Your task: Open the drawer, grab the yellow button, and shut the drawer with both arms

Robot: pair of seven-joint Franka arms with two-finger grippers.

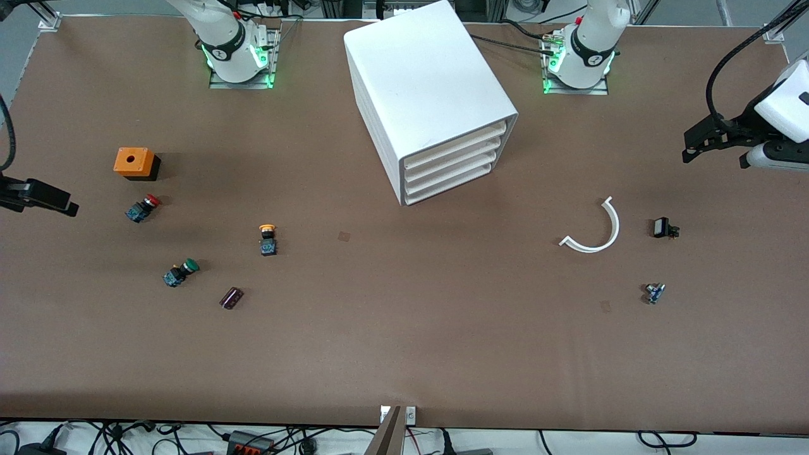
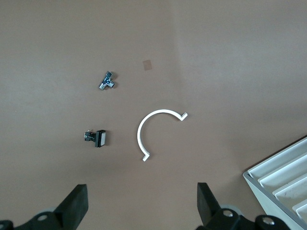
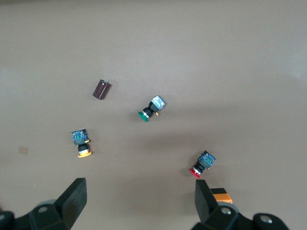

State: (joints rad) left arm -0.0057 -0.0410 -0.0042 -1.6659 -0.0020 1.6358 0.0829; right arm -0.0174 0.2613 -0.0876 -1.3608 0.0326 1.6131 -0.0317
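Note:
The white cabinet [image 1: 423, 76] stands mid-table between the arm bases; its four drawers [image 1: 455, 165] are all shut. A corner of the cabinet shows in the left wrist view [image 2: 283, 177]. The yellow-orange button [image 1: 267, 239] lies on the bare table toward the right arm's end, nearer to the front camera than the cabinet; it also shows in the right wrist view [image 3: 80, 143]. My right gripper [image 1: 63, 205] [image 3: 139, 196] is open and empty, high over the table's right-arm end. My left gripper [image 1: 687, 146] [image 2: 141, 201] is open and empty, high over the left-arm end.
Near the yellow-orange button lie a red button [image 1: 143, 207], a green button [image 1: 180, 272], a purple part [image 1: 231, 297] and an orange box [image 1: 134, 162]. Toward the left arm's end lie a white arc [image 1: 597, 230], a black part [image 1: 663, 227] and a small metal part [image 1: 654, 292].

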